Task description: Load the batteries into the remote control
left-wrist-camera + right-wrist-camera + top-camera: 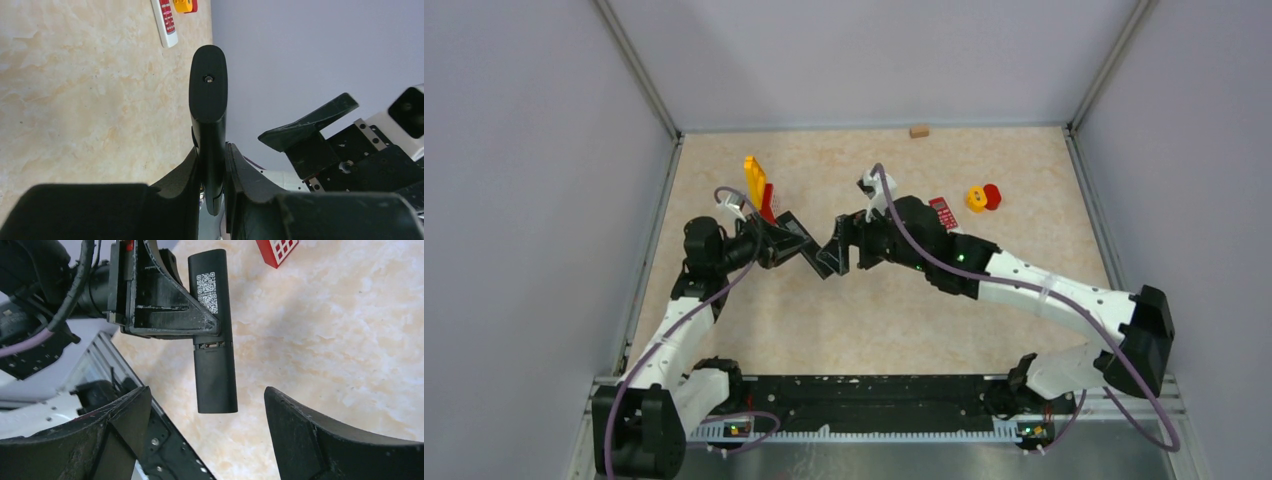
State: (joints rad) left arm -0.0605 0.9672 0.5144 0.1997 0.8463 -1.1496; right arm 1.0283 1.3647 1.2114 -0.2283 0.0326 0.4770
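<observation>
Above the marbled table [874, 320], a black remote [216, 375] is clenched by the left gripper [215, 165], while the right gripper [207, 405] is held spread wide nearby.

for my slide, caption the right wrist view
left gripper holds the black remote, right gripper open either side of its end

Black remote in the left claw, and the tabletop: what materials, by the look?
The black remote: likely matte plastic; dull sheen, moulded seam, QR sticker. The tabletop: smooth beige marble pattern, probably laminate or printed sheet; real stone can't be ruled out.
</observation>
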